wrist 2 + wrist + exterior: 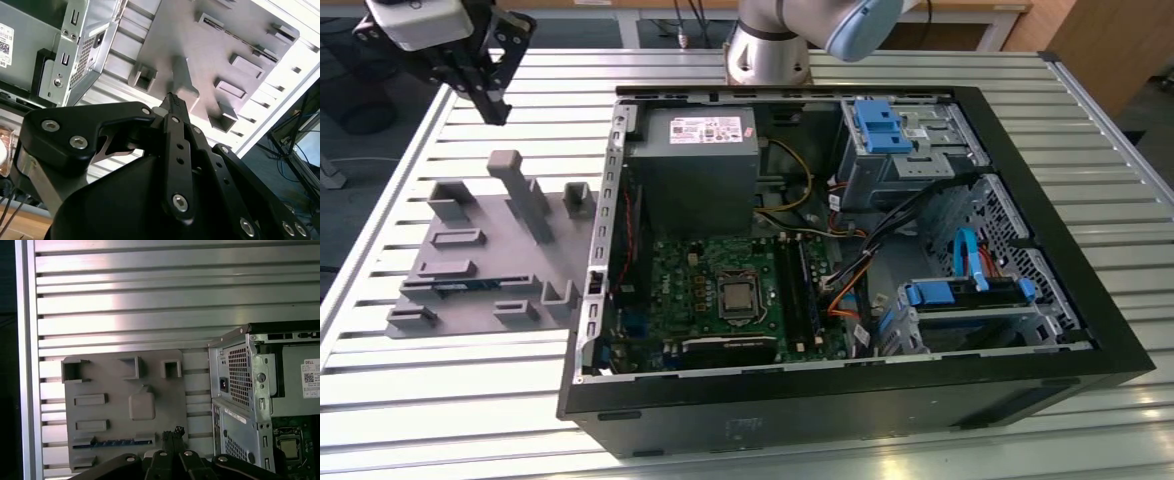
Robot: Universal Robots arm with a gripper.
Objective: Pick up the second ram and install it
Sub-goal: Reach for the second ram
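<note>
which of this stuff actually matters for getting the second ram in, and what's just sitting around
For the job:
- second ram, lying in a slot of the grey tray
- gripper, shut and empty above the tray
- memory slots on the motherboard

Just sitting there:
- power supply
- blue drive bays
- slatted table

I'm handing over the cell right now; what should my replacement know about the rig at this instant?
Tool: shut, holding nothing, hovering over the table near the grey tray.
Second ram: lying in a tray slot, untouched.
Done: nothing of this pick shows.
Left: the pick, and the install on the motherboard in the open case.
</note>
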